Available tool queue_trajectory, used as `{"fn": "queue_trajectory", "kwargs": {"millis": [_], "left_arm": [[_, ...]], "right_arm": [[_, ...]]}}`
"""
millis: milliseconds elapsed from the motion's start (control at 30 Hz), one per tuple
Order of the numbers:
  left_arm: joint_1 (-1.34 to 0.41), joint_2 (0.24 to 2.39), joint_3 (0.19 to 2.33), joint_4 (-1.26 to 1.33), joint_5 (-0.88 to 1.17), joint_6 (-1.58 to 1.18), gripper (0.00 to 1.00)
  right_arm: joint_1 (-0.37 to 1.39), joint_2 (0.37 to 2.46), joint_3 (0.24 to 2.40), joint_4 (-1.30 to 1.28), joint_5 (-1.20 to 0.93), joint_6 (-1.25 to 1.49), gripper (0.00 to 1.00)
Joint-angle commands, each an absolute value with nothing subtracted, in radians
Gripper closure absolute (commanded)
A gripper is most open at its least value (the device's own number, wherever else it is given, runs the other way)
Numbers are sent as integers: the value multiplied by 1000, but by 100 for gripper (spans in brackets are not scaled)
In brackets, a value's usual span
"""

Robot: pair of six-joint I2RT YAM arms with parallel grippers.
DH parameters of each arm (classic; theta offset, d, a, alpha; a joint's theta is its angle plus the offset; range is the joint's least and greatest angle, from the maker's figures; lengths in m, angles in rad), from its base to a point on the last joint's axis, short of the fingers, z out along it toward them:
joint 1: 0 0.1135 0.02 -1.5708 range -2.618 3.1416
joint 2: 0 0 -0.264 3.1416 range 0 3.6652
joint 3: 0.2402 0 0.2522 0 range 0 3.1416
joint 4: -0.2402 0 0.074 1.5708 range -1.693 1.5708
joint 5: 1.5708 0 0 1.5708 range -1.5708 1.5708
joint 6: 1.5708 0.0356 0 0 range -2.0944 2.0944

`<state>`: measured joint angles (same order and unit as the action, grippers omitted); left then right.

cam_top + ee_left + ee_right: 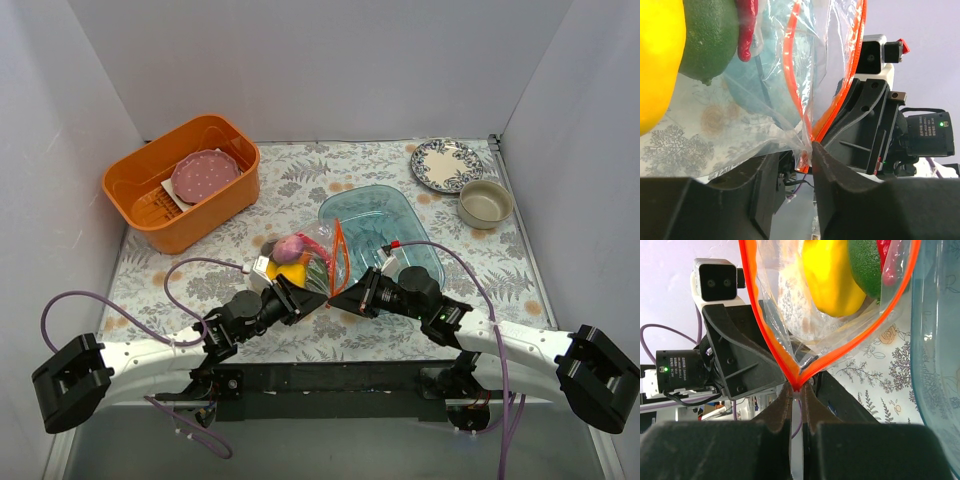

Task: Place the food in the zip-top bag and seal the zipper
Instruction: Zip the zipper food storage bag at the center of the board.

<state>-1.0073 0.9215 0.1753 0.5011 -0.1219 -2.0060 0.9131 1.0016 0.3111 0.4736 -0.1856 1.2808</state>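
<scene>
Lying at mid-table between the two grippers: one zip-top bag (322, 243), clear, crinkled, loaded. Contents: yellow pepper (832, 275), green round fruit (865, 265), red chili (890, 262), purple onion (290, 248) (further pieces, if any, cannot be made out). Zipper (765, 330): orange-red, not yet sealed; its two strips stand apart and meet in a V at the near end. Its long axis runs from the near edge toward the far side. The mouth faces right, toward the blue tray (400, 225), and the bag's body trails left.

Right gripper (797, 392): clenched on the zipper at the point of the V. Left gripper (796, 167): fingers parted, bag corner and film between them; whether it grips cannot be told.

Surroundings: patterned table (330, 345); orange basket (140, 190) far left; bowl (485, 203) far right.

Hazards, as judged: chili and green fruit sit close to the mouth and could jam the track, or spill if the bag tips rightward. Loose film at the near corner could fold between the strips and leave a gap. Should the left side hold nothing, a sliding pinch would drag the bag rather than close it.
</scene>
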Motion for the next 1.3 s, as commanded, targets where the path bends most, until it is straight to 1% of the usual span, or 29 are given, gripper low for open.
{"fn": "queue_trajectory", "kwargs": {"millis": [0, 33, 67, 167, 200, 267, 300, 333, 800, 1267], "left_arm": [[-1006, 931, 173, 522, -123, -2197, 71], [-1006, 931, 173, 519, -124, -2198, 73], [-1006, 931, 172, 518, -127, -2200, 78], [-1006, 933, 173, 517, -130, -2204, 85], [-1006, 934, 175, 515, -133, -2204, 92], [-1006, 937, 178, 514, -132, -2203, 94], [-1006, 940, 182, 511, -129, -2203, 98], [-1008, 940, 186, 508, -127, -2201, 100], [-1006, 922, 206, 430, -87, -2149, 100], [-1006, 960, 213, 454, -23, -2106, 100]], "right_arm": [[919, 1000, 304, 532, -189, 1290, 96], [919, 1002, 304, 532, -189, 1292, 96], [919, 1003, 302, 532, -190, 1292, 96], [919, 1008, 302, 540, -195, 1293, 96], [919, 1011, 302, 541, -198, 1293, 96], [919, 1012, 302, 545, -201, 1295, 96], [919, 1014, 302, 546, -202, 1296, 96], [919, 1015, 302, 549, -202, 1296, 96], [905, 1022, 333, 525, -163, 1287, 96], [897, 1065, 357, 543, -133, 1270, 96]]}}
